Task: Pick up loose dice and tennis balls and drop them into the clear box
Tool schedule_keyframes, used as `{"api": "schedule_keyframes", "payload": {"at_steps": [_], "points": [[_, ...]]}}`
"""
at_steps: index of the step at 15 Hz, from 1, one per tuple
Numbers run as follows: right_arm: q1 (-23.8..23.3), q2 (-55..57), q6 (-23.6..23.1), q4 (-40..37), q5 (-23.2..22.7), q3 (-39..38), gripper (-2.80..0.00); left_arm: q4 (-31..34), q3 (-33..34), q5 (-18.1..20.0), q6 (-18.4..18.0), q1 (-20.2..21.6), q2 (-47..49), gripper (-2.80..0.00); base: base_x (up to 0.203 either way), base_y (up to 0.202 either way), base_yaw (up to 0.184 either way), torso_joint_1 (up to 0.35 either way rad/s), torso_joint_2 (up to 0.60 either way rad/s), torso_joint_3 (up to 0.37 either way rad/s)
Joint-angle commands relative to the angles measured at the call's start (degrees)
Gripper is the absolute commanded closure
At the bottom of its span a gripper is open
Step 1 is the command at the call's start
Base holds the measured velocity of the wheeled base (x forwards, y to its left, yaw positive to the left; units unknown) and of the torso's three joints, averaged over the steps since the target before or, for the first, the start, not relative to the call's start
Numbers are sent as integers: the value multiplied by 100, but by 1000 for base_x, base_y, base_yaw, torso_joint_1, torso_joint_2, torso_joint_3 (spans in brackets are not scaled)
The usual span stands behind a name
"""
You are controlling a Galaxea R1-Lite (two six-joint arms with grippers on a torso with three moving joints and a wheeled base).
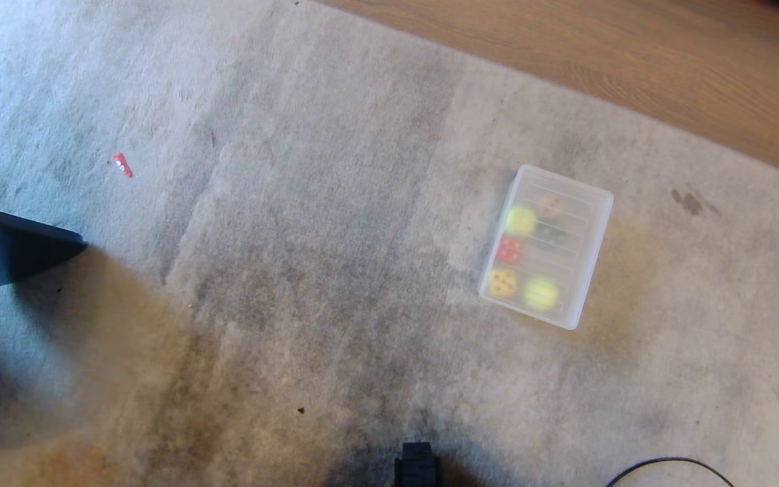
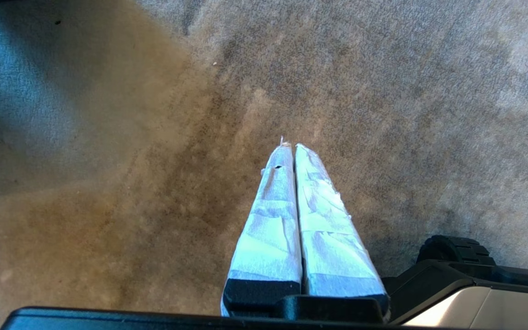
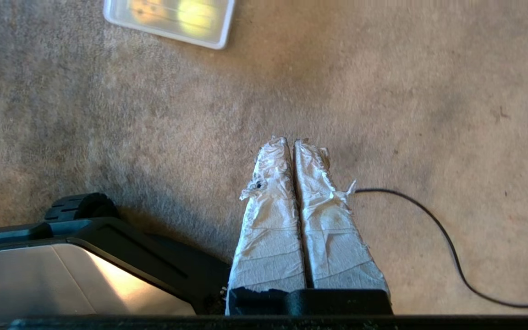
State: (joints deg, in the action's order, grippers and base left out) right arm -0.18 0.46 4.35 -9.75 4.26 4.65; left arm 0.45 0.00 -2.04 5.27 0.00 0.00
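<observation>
Both the left gripper (image 2: 291,145) and right gripper (image 3: 290,140) were seen pressed together and empty, with the clear box (image 1: 596,270) well ahead of the right jaws, so probably only a last sweep for strays was needed.

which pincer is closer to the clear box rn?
Right. The right pincer, shut and empty, hangs over carpet with the clear box just ahead. The left pincer, also shut, sees only the box's corner at its view's edge.
</observation>
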Motion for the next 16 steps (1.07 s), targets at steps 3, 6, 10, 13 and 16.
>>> {"api": "schedule_keyframes", "payload": {"at_steps": [3,6,10,13,16], "points": [[9,-46,-347,-51,-214,-58,0,-3,0,10,-28,0,0,0,0,0,0,0,0,0],[9,-46,-247,-45,-286,-61,0,-5,0,-25,39,0,0,0,0,0,0,0,0,0],[9,-46,-250,-45,-286,-61,0,-10,0,-32,69,0,9,0,0,0,0,4,5,102],[9,-46,-250,-45,-286,-61,0,-10,0,-34,97,0,1,0,0,0,0,6,3,196],[9,-46,-250,-45,-286,-61,0,-10,0,-43,106,0,4,0,0,0,0,1,1,206]]}}
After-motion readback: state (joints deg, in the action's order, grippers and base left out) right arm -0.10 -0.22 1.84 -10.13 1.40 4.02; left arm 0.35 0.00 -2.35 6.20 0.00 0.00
